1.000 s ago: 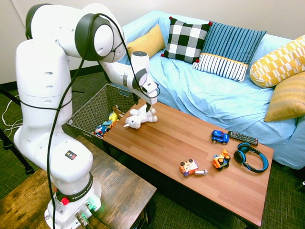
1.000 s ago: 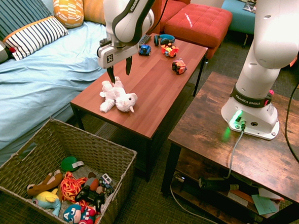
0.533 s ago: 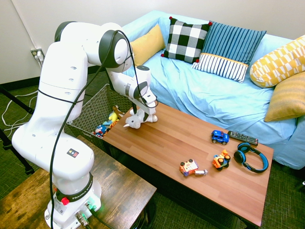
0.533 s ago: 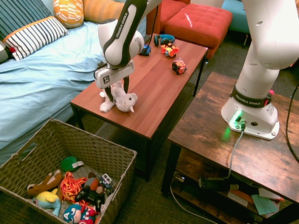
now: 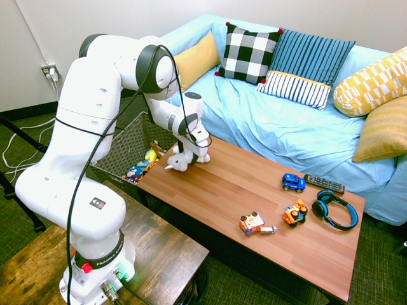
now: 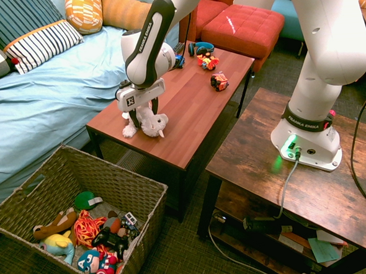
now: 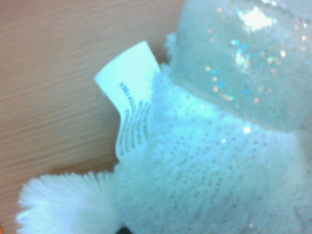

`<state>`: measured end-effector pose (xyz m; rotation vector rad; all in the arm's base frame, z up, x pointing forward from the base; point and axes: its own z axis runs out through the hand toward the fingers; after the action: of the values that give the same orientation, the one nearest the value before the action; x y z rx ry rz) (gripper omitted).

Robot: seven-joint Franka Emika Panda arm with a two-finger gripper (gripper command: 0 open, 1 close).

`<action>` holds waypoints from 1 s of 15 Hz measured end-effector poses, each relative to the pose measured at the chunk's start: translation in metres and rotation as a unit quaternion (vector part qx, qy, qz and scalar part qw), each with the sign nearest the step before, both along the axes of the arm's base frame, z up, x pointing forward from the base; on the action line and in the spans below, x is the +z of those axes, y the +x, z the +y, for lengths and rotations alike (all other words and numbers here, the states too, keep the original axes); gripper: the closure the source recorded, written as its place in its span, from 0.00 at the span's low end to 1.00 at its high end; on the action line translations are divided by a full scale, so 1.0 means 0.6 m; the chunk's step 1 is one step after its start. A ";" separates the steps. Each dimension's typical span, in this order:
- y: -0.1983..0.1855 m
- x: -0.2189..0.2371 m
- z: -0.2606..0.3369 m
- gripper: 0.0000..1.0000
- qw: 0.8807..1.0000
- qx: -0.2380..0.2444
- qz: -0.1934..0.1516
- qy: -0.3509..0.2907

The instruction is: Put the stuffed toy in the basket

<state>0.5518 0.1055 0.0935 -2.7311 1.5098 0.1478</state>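
Fingers straddle the stuffed toy (image 6: 147, 121), gripper (image 6: 142, 116) down low on it at the table's (image 6: 193, 99) corner nearest the basket (image 6: 136, 188). The fingers haven't clenched yet; they sit either side of the plush body. Toy lies flat on the wood, head toward the table edge. Wrist view is filled by sparkly white fabric and its care tag (image 7: 130, 92), so I'm right on top of it.

Basket sits on the floor below that corner, off the table's short end, already partly filled with colourful toys (image 6: 93, 239), with bare room on the sofa side. I judge the grasp step is in hand, then lift and swing out over the edge. Clearance looks fine: the small plastic toys (image 5: 273, 219), headphones (image 5: 335, 210) and remote (image 5: 323, 183) are all well apart at the far end. Main watch is the basket's near rim.
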 end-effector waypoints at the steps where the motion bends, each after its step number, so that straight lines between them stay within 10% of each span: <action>1: 0.000 -0.002 -0.004 1.00 1.000 -0.002 0.001 -0.001; 15: 0.065 0.134 0.063 1.00 0.995 0.103 0.004 0.011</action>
<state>0.5908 0.1433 0.1741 -2.8653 1.2162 0.1775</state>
